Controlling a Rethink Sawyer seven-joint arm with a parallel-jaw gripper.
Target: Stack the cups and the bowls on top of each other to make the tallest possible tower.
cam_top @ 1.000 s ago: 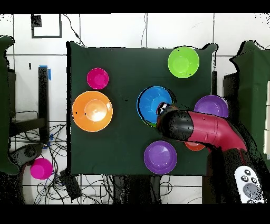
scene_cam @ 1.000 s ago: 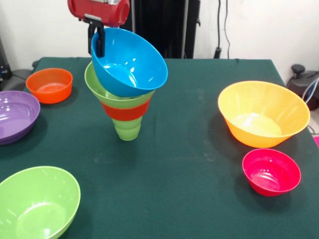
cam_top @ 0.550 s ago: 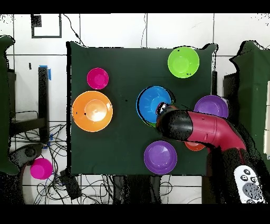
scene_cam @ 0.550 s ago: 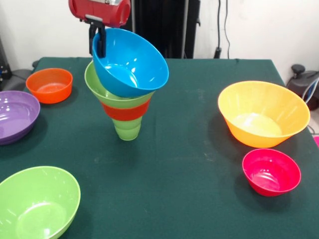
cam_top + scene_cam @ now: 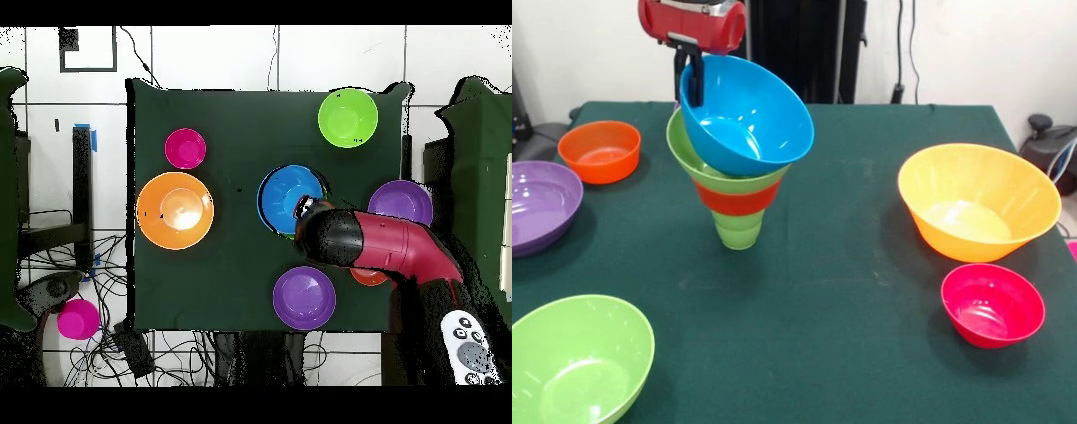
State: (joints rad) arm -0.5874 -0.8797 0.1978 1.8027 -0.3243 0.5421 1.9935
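Blue bowl (image 5: 746,115) (tilted, tool-held (image 5: 689,78)) shifted slightly right.

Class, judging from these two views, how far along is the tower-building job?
Done: light-green cup, small orange-red bowl and green bowl are nested into a tower. In hand: the gripper clamps the tilted blue bowl by its rim on top. Left: large orange bowl, pink-red bowl, purple bowl and others on the table.

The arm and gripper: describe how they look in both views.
The arm has a glossy red rounded shell with black sections at its joints, seen from overhead. In the front view, its red end carries a small silver-grey plate, and the gripper below is black, with slim straight fingers. No cables or markings are legible.
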